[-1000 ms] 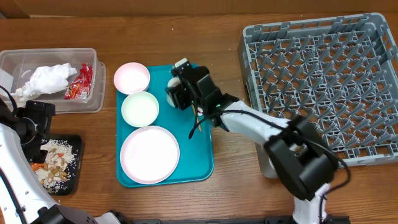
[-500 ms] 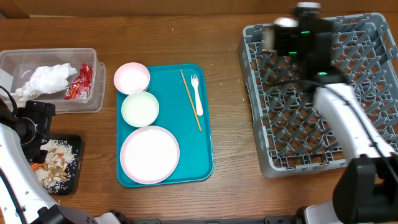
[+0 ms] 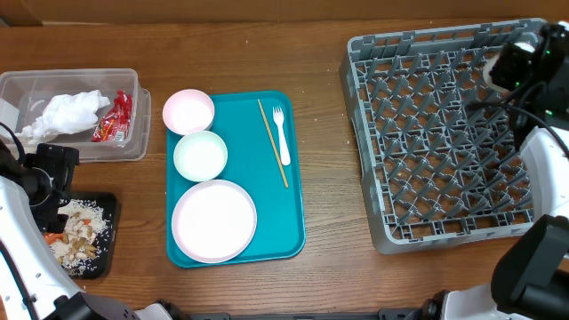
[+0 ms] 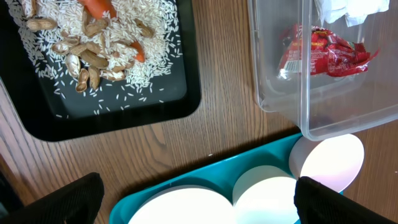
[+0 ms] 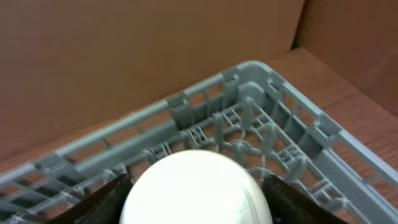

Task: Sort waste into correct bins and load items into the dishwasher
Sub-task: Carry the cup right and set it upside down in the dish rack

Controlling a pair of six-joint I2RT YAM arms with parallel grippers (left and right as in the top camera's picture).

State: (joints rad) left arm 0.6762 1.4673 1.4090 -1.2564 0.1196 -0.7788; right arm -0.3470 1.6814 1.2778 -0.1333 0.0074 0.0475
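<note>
Risk first: letting go of the cup too high above the rack, or off-centre over the pegs. Could bounce off them, tip onto its side, or roll over the far right wall onto the tabletop. Could also slip early, judging by smooth rounded sides and a narrow hold. Best lowered between pegs before release.

Held in the right claw, now opening to let go, with one finger still at each side; firmness of grip impossible to tell. Hovering over the far right corner of the rack, apparently above the pegs rather than resting on them.

Nothing in the left claw, spread wide, far off at the left by the black tray of scraps and the clear tub. Yet to load from the teal tray: plate, two bowls, fork, chopstick.
</note>
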